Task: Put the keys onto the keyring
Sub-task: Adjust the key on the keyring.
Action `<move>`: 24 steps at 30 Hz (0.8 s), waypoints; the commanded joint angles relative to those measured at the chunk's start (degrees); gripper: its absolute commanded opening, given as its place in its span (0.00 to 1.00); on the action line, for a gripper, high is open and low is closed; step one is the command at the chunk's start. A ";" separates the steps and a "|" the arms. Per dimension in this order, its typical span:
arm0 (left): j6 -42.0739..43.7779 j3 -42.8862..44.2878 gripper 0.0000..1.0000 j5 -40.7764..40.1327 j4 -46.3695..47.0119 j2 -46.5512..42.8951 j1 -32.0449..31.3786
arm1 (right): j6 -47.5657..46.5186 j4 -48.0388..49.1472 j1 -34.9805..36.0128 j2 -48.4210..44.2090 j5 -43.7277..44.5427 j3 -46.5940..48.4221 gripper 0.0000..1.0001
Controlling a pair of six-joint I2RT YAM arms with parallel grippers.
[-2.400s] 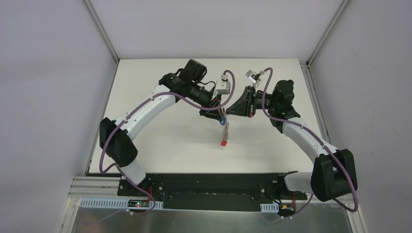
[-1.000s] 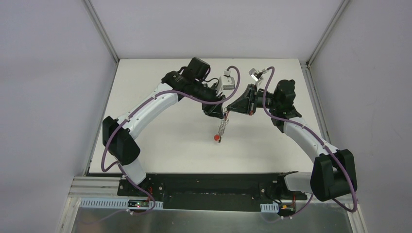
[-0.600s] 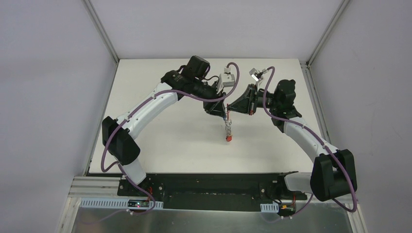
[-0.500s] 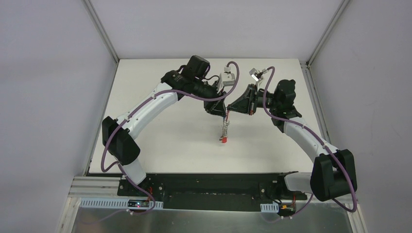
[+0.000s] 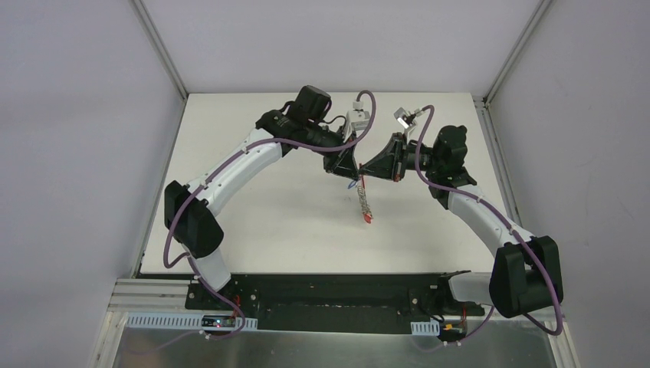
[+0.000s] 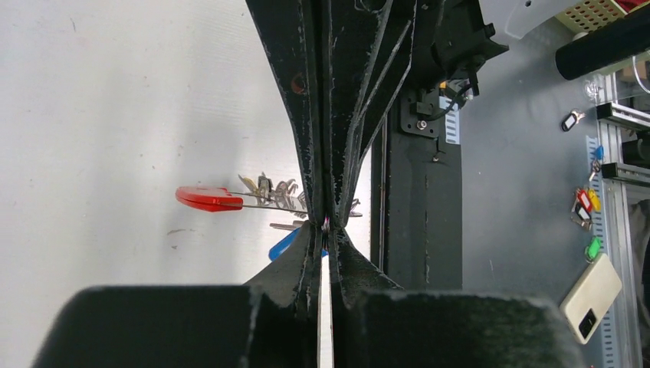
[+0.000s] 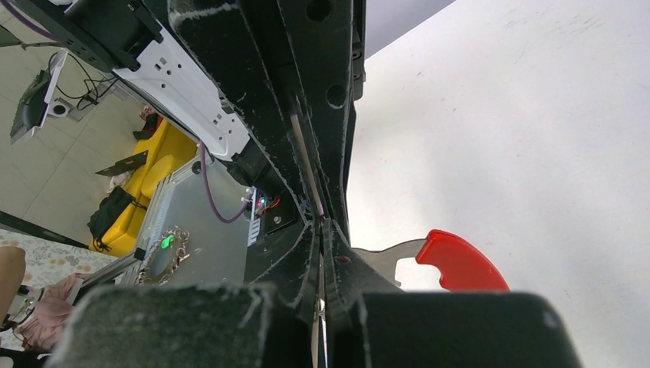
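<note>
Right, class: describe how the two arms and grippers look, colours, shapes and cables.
The left arm and right arm match: white curved links between bulky black joints, a purple cable looped along each. The left gripper and right gripper are black, each with two flat, tapering fingers, scuffed pale at the edges.

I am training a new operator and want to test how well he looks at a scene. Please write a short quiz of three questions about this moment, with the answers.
1. True or false: the keyring lies flat on the table.
2. Which colour is the end of the keyring farthest from the grippers? A) red B) grey C) blue
3. Fill the gap: the left gripper and the right gripper meet above the table, and both have their jaws ____.

Key
1. False: it hangs in the air below the two grippers.
2. A: the red end.
3. shut
</note>
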 commanded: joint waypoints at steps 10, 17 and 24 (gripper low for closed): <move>2.86 16.52 0.00 -2.14 -20.41 6.27 0.62 | -7.63 0.28 -0.71 -1.53 -4.44 0.02 0.07; 2.07 29.57 0.00 -3.86 -38.74 13.05 -0.33 | -9.71 -0.94 -0.65 -2.98 -6.07 0.17 0.34; -2.51 29.81 0.00 -3.30 -38.19 12.77 -2.07 | -8.91 -1.08 0.90 -2.57 -5.94 0.57 0.45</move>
